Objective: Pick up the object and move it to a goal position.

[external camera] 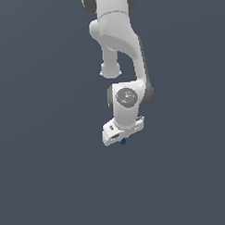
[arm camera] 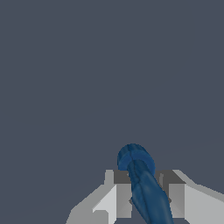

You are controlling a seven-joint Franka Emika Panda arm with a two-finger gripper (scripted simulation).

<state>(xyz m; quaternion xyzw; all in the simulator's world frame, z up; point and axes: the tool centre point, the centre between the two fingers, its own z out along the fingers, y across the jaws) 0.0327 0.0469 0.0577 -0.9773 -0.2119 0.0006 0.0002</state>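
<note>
Dark blue object (arm camera: pixel 142 183) sits clamped between the white fingers (arm camera: pixel 175 192) of the gripper (external camera: pixel 122 141). Grasping seems done; the carry is in hand. Next, I think, move steadily toward the goal, not loosening.

Arm (external camera: pixel 123 44) comes down from the exterior view's top centre, tool (external camera: pixel 123 138) at its lower end. Object (arm camera: pixel 142 183) sits between the two fingers (arm camera: pixel 118 197), touching both, its end sticking out past the fingertips. Surface (external camera: pixel 43 182) lies all around.
</note>
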